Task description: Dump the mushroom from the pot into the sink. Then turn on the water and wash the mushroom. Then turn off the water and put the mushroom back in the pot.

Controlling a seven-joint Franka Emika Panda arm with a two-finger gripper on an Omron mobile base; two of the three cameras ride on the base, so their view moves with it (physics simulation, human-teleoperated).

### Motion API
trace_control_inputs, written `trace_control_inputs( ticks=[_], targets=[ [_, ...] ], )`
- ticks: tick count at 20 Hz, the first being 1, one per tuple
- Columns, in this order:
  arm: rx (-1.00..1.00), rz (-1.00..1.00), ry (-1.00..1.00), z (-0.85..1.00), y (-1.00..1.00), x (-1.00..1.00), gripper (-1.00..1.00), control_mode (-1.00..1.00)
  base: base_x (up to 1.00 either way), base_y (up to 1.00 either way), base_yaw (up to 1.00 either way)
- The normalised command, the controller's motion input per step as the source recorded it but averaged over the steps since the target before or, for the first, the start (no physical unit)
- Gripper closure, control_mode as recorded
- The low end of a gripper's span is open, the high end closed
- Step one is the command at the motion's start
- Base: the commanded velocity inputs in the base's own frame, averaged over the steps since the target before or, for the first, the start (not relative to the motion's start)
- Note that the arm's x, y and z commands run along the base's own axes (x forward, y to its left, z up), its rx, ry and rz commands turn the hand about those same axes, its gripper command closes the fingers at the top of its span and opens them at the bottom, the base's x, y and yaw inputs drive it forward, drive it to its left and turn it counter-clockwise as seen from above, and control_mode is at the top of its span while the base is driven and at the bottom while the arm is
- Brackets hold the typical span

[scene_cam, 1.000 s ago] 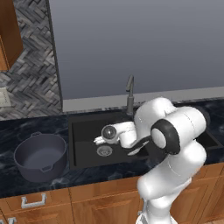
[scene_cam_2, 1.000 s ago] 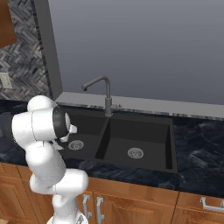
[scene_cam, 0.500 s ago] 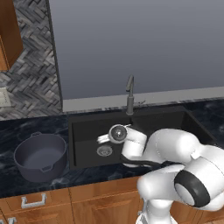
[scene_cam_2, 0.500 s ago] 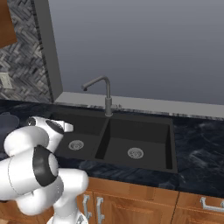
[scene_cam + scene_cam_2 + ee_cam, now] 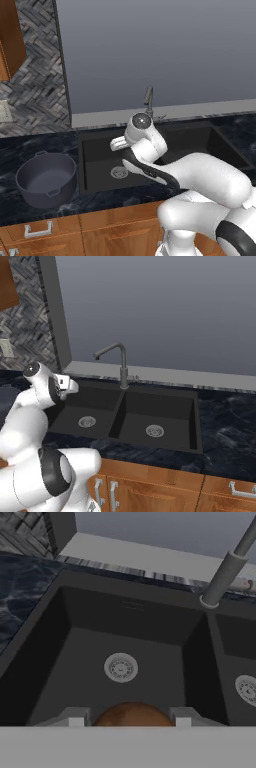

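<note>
Hand view: the two-finger gripper (image 5: 130, 721) sits at the bottom centre of the frame, its jaws closed on the small brown-capped mushroom (image 5: 131, 714). Only the rounded top of the cap shows between the two light finger tips (image 5: 75, 718); the stem is cut off by the lower edge. Behind it lies the matte black double-basin sink (image 5: 60, 619), with the round silver drain (image 5: 120, 667) at frame centre and a second drain partly cropped at the right edge. The slim grey metal faucet (image 5: 226, 574) runs out of the upper right corner, so its spout is cut off.

Left base view: the wrist hangs over the sink (image 5: 95, 145) at frame centre and hides the mushroom. The round dark grey-blue pot (image 5: 46, 179) stands upright on the dark marbled counter (image 5: 30, 145) at lower left, well apart from the hand. The faucet (image 5: 148, 100) is half hidden behind the wrist.

Right base view: the hand sits at left centre above the sink's (image 5: 165, 406) left basin; the fingers are too small to resolve. The faucet (image 5: 120, 363) shows whole, with no stream visible.
</note>
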Motion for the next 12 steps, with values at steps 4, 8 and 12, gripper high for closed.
trace_control_inputs(
  ticks=[4, 8, 12],
  targets=[
    [0.0, 0.0, 0.11, 0.63, 0.31, -0.23, 1.0, -1.0, 0.0, 0.0, 0.0],
    [0.02, 0.0, 0.03, 0.1, 0.16, -0.47, 1.0, -1.0, 0.0, 0.0, 0.0],
    [0.01, 0.0, 0.01, 0.0, 0.16, -0.58, 1.0, -1.0, 0.0, 0.0, 0.0]
  ],
)
